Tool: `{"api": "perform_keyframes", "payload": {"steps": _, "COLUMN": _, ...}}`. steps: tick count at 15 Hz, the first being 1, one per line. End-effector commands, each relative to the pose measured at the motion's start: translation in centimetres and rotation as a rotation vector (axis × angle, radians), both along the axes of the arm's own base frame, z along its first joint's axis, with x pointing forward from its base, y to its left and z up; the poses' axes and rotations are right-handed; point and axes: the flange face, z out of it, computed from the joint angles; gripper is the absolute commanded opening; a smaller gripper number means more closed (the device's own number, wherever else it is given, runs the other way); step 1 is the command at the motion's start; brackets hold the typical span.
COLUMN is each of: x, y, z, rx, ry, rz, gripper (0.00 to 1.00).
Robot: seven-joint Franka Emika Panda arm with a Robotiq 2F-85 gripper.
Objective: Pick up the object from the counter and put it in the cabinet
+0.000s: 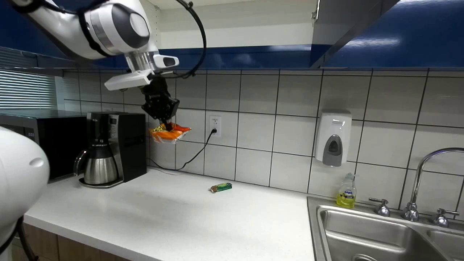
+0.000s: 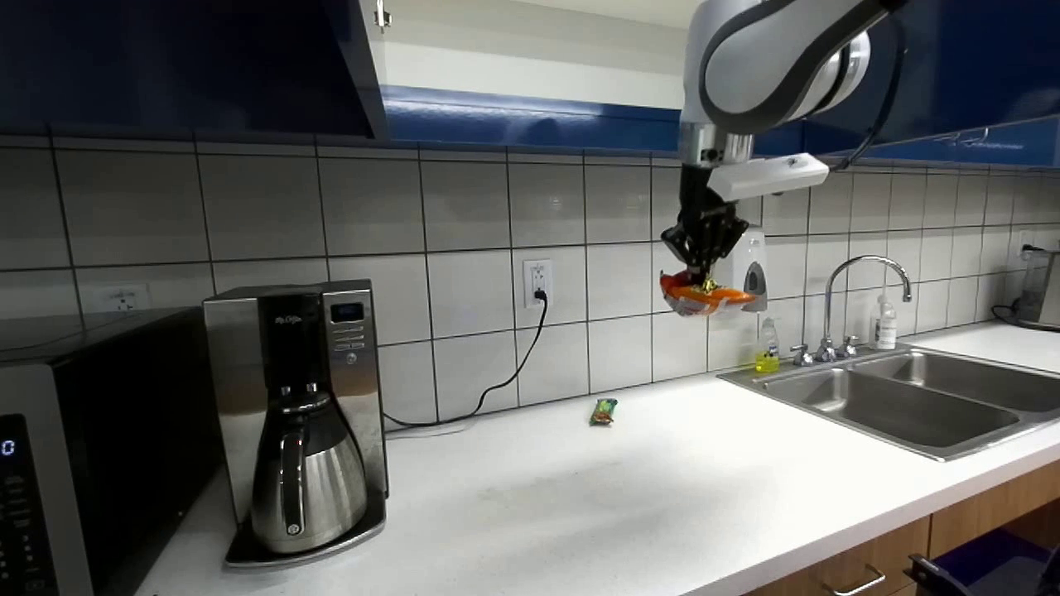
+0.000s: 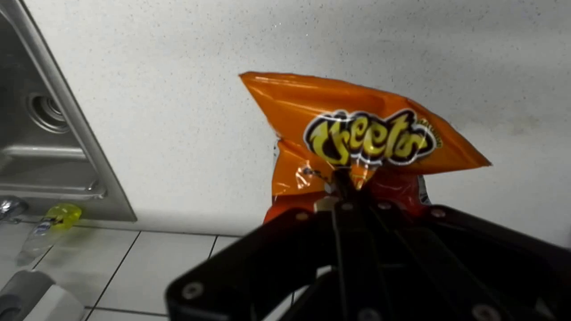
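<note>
The object, an orange Cheetos packet (image 1: 165, 136), is pinched in my gripper (image 1: 168, 126). In both exterior views it hangs in the air well above the counter (image 1: 203, 217), in front of the tiled wall and below the cabinet (image 1: 235, 30). In an exterior view the packet (image 2: 687, 298) shows under the gripper (image 2: 700, 275). In the wrist view the packet (image 3: 321, 98) is creased between the shut fingers (image 3: 350, 187), its logo facing the camera. The cabinet is open, with a white interior, a dark blue lower edge and a swung-out door (image 1: 395, 43). Its inside floor is hidden.
A coffee machine (image 1: 134, 145) with a steel carafe and a dark microwave (image 2: 124, 447) stand at one end. A small green stick-like item (image 1: 221, 187) lies near the wall. A steel sink (image 1: 315, 232), soap bottle (image 1: 347, 194) and wall dispenser (image 1: 333, 127) are at the other end.
</note>
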Motion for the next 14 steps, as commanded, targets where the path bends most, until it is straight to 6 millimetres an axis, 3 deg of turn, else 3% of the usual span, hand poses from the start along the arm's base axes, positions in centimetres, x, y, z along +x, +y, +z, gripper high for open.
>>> {"api": "perform_keyframes", "payload": {"steps": 1, "x": -2.9, "y": -0.1, "z": 6.2, "rx": -0.02, "ry": -0.072, "rz": -0.023, "gripper": 0.0}}
{"api": "perform_keyframes", "payload": {"steps": 6, "x": -4.9, "y": -0.1, "z": 13.9, "rx": -0.014, "ry": -0.176, "rz": -0.049, "gripper": 0.0}}
{"api": "perform_keyframes", "payload": {"steps": 14, "x": -5.3, "y": 0.9, "z": 24.2, "rx": -0.016, "ry": -0.327, "rz": -0.085, "gripper": 0.0}}
